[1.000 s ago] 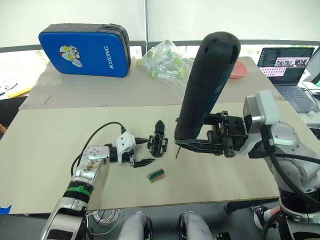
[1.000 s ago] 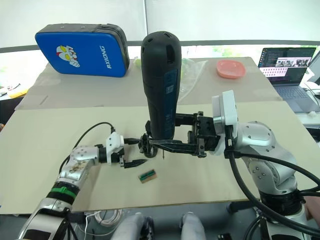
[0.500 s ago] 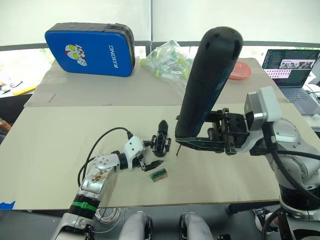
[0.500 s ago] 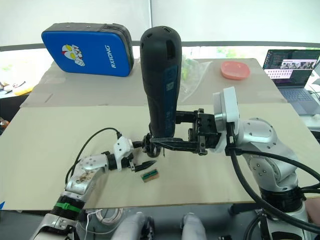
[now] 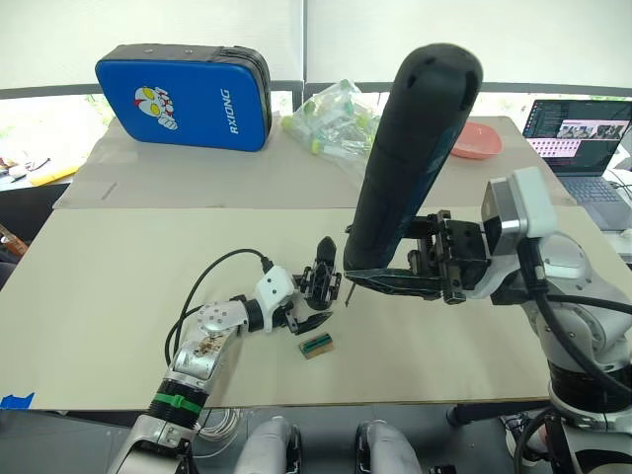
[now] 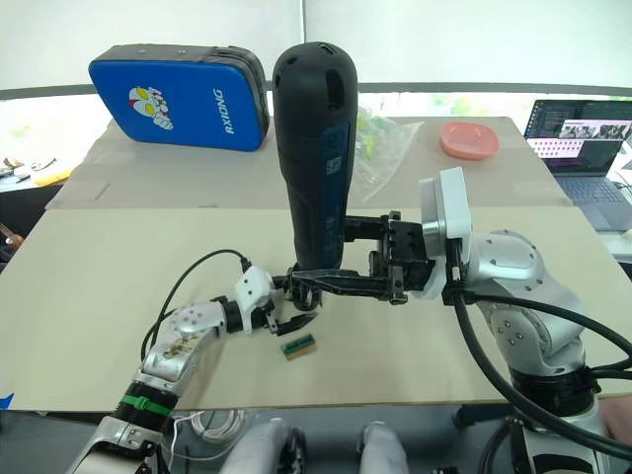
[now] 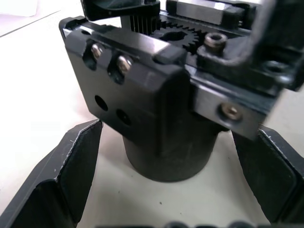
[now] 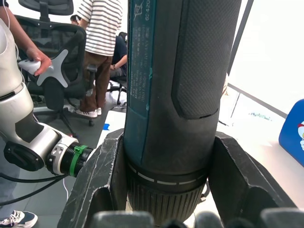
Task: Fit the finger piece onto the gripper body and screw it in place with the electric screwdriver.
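Note:
The gripper body (image 5: 321, 278) stands upright on the beige table (image 5: 118, 296), one pointed black finger up. My left gripper (image 5: 317, 300) is open, and its fingers (image 7: 66, 173) straddle the body's round base (image 7: 166, 159) with a gap on each side. My right gripper (image 5: 354, 277) is shut on the electric screwdriver (image 5: 410, 163), holding it upright and tilted. The screwdriver's thin bit (image 5: 348, 297) points down just right of the gripper body. The finger piece is in view on the gripper body.
A small tan-and-green block (image 5: 316, 346) lies on the table just in front of the left gripper. At the back are a blue case (image 5: 188, 96), a clear bag of parts (image 5: 336, 123), a pink dish (image 5: 476, 140) and a laptop (image 5: 583, 133). People stand and sit nearby.
My left gripper has moved right along the table until its open fingers flank the gripper body's base. The right gripper still holds the screwdriver in about the same place. The head camera has shifted.

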